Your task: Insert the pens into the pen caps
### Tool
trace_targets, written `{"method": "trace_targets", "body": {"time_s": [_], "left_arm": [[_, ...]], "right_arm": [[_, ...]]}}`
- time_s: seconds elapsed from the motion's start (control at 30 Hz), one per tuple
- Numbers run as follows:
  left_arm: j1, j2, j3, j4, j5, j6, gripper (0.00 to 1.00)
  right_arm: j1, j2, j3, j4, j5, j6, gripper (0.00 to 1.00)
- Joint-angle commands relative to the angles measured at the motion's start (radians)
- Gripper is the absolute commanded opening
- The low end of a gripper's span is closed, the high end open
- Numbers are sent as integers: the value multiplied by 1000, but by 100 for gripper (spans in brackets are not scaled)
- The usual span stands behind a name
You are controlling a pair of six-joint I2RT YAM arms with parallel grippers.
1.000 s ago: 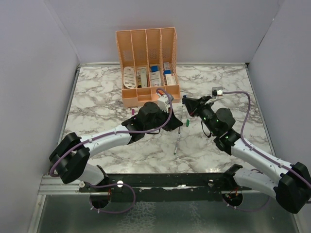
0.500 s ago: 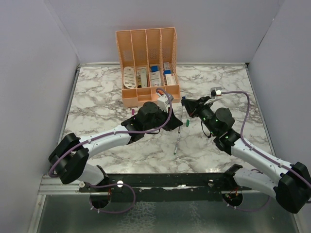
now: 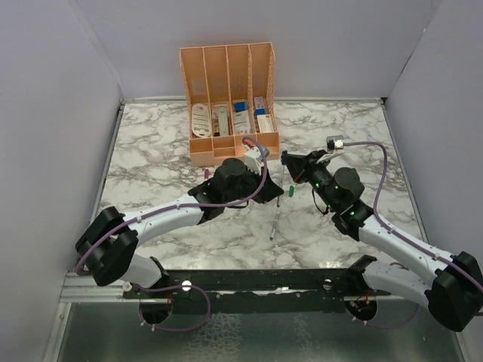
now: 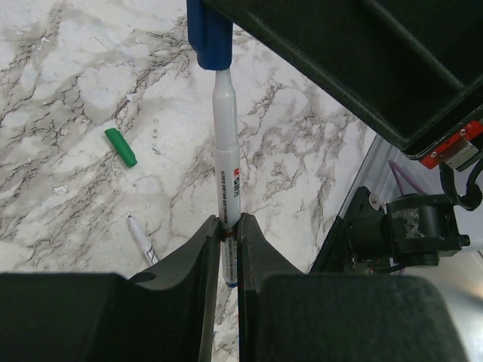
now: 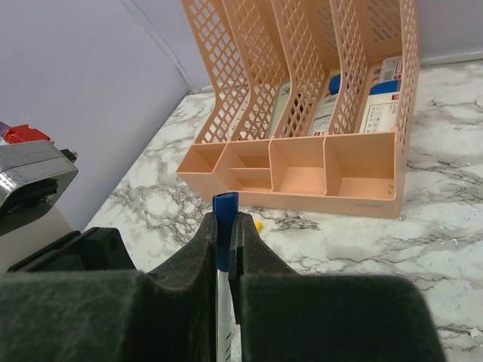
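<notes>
Pen (image 4: 226, 151) front and centre: a slim white plastic barrel, round and smooth, with small printed lettering and a red mark along its side. Left end effector (image 4: 229, 224) pinches it low on the barrel, black fingers closed narrow around it, so the long axis stands roughly upright, crosswise to the fingers. At the far end the barrel steps down to a thinner neck, and that neck meets the mouth of the blue cap (image 4: 210, 34), short, stubby, glossy plastic. How deep it sits, cannot tell. Right end effector (image 5: 225, 222) clamps that cap between its matte black fingers, jaws squeezed tight, cap top poking just beyond the fingertips. Pen and cap share one line, held off the marble-patterned table (image 4: 68, 75). Left of the left fingers a green cap (image 4: 121, 146) lies flat, and a second pen (image 4: 142, 240) lies slanted just beside the fingertip. Ahead of the right end effector stands the peach latticed organiser (image 5: 302, 173).
</notes>
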Motion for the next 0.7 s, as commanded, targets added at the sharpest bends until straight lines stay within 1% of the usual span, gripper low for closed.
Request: {"method": "trace_targets", "body": {"time_s": [0.0, 0.27, 0.67], "left_arm": [[-5, -32, 25, 34, -36, 11, 0], [-4, -40, 36, 35, -103, 20, 0], [-2, -25, 66, 35, -108, 33, 0]], "right_arm": [[-3, -4, 5, -21, -39, 4, 1], [-3, -14, 14, -72, -73, 3, 1], [-3, -30, 9, -131, -114, 1, 1]]}}
